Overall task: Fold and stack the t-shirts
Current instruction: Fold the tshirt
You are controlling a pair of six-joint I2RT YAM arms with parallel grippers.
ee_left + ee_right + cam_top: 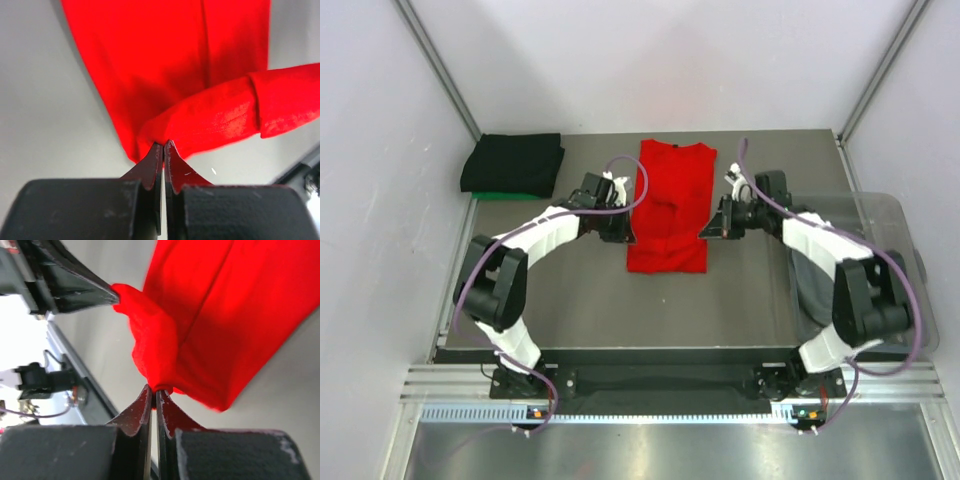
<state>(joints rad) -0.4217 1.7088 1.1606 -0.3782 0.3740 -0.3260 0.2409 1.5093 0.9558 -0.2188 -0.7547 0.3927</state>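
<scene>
Count: four t-shirts (one black, one green, one red, one grey), one bin, two arms.
Black t-shirt (513,162): folded, at the desk's far left corner, left of and beyond the left jaws, well apart from them.
Green t-shirt (505,196): under the black one, only its near edge showing.
Left arm (535,235): reaches in from the left towards the middle of the desk (620,310).
Left jaws: together, clamped on a bunched fold at the left edge of the red t-shirt (175,65). The cloth rises from their tips in the left wrist view.
Red t-shirt (670,205): between the two sets of jaws, a narrow strip folded lengthwise, collar at the far end. It is rumpled in the middle where both edges are pinched.
Right jaws: together, clamped on a gathered lump at the red t-shirt's (225,315) right edge. The left jaws show opposite, at the top left of the right wrist view.
Right arm (820,240): reaches in from the right.
Grey t-shirt (810,285): right of the right jaws and nearer, lying inside the bin.
Clear plastic bin (895,215): at the desk's right edge.
</scene>
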